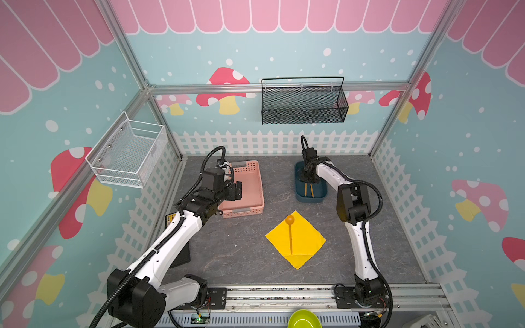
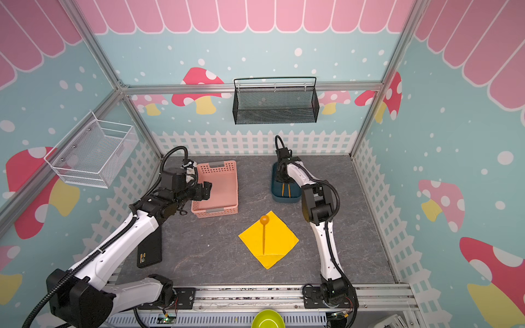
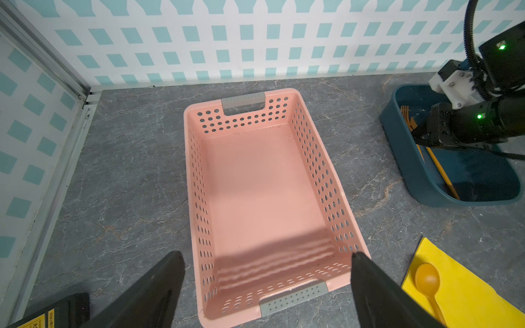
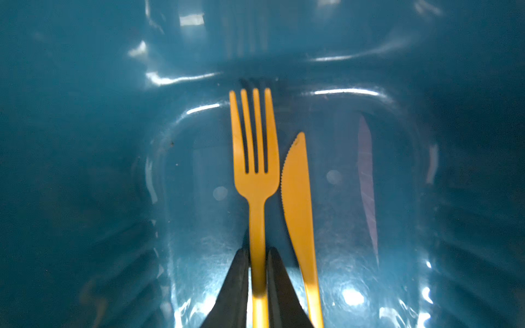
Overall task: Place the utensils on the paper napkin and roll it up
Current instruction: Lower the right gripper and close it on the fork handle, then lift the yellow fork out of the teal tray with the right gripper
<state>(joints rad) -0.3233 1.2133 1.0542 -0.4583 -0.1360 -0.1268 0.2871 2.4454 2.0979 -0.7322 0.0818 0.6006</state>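
The yellow paper napkin [image 1: 295,240] [image 2: 268,240] [image 3: 460,286] lies flat as a diamond on the grey table. An orange spoon [image 1: 290,233] [image 2: 264,231] [image 3: 429,284] rests on it, bowl toward the back. In the dark teal tub [image 1: 309,198] [image 2: 284,198] [image 3: 420,170] lie the fork [image 4: 255,170] and the knife [image 4: 298,198] side by side. My right gripper [image 4: 258,251] [image 1: 308,179] reaches down into the tub and is closing on the fork's handle. My left gripper [image 3: 268,255] [image 1: 237,190] hangs open over the pink basket's near end, holding nothing.
The pink slotted basket [image 1: 257,184] [image 2: 231,184] [image 3: 196,176] stands empty at the back left. A black box [image 2: 149,250] lies under the left arm. A black mesh basket [image 1: 304,102] and a white wire basket [image 1: 127,153] hang on the walls. A green bowl [image 1: 303,319] sits at the front edge.
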